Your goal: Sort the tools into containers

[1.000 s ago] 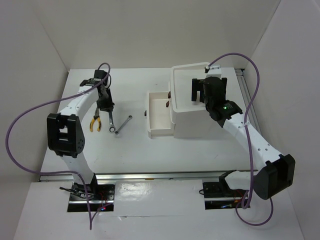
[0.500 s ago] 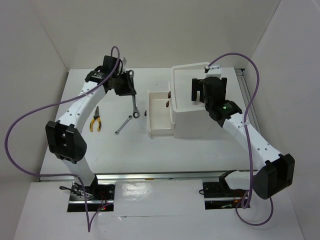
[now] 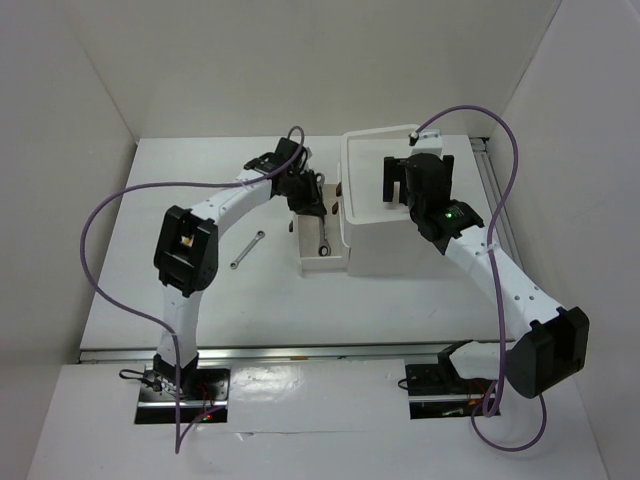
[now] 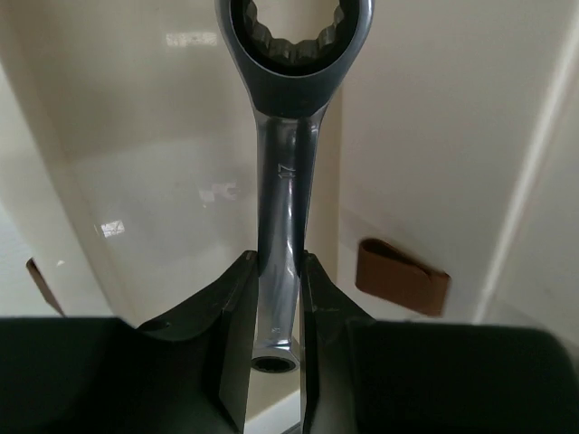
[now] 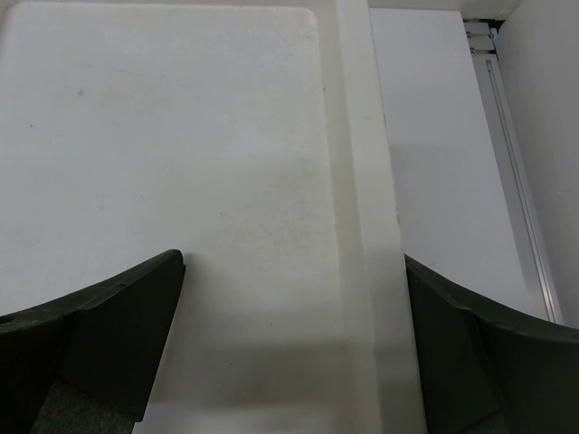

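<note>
My left gripper (image 3: 308, 200) is shut on a silver ratchet wrench (image 3: 323, 240) and holds it, ring end down, over the cabinet's pulled-out drawer (image 3: 300, 262). In the left wrist view the wrench (image 4: 289, 136) stands clamped between the fingers (image 4: 235, 344), with the drawer's white floor (image 4: 154, 181) below. A second silver wrench (image 3: 246, 250) lies on the table left of the drawer. My right gripper (image 3: 400, 188) is open and empty above the cabinet's top tray (image 5: 181, 136). The pliers are mostly hidden under my left arm, and the screwdrivers are not in view.
The white cabinet (image 3: 395, 245) stands right of centre. Dark red knobs (image 4: 403, 276) show on its drawer fronts. The left arm's elbow (image 3: 185, 250) hangs over the left part of the table. White walls enclose the table on three sides.
My left arm has swung right from the left side of the table, carrying the wrench to a spot above the open drawer. The right arm has not moved.
</note>
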`<state>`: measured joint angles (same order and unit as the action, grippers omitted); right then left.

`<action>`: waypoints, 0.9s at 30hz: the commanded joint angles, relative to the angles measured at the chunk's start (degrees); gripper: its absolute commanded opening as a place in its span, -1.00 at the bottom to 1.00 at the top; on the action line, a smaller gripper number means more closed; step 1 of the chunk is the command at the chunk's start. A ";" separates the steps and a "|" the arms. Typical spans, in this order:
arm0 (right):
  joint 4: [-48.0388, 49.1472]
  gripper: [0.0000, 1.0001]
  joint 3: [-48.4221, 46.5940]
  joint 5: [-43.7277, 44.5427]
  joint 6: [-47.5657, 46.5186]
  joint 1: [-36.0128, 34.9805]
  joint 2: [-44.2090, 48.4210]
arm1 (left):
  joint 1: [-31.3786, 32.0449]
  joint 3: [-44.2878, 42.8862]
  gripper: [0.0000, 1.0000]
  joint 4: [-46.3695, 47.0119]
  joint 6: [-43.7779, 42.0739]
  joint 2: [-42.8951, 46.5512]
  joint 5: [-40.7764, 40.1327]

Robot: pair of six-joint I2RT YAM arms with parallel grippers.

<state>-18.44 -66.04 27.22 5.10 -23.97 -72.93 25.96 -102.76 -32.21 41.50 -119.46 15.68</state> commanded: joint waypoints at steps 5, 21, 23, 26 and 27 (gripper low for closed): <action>-10.39 1.00 2.76 -6.30 2.98 -2.93 -3.45 | 2.25 0.35 0.22 4.26 0.17 3.08 -2.74; -10.39 1.00 2.23 -7.62 2.98 -2.93 -3.45 | -8.89 9.24 0.49 -14.20 -6.07 14.79 -29.31; -10.39 1.00 2.23 -8.15 2.46 -2.93 -3.45 | -10.13 12.05 0.49 -13.50 -8.96 13.21 -29.31; -10.39 1.00 2.23 -8.68 2.46 -2.93 -3.45 | -11.36 15.04 0.52 -10.60 -11.70 11.10 -27.99; -9.87 1.00 2.23 -8.68 1.93 -2.93 -3.45 | -11.89 16.00 0.52 -9.55 -13.27 11.09 -27.20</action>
<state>-18.55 -66.35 27.27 5.26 -23.99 -73.28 13.93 -88.88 -40.91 33.58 -107.24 -11.51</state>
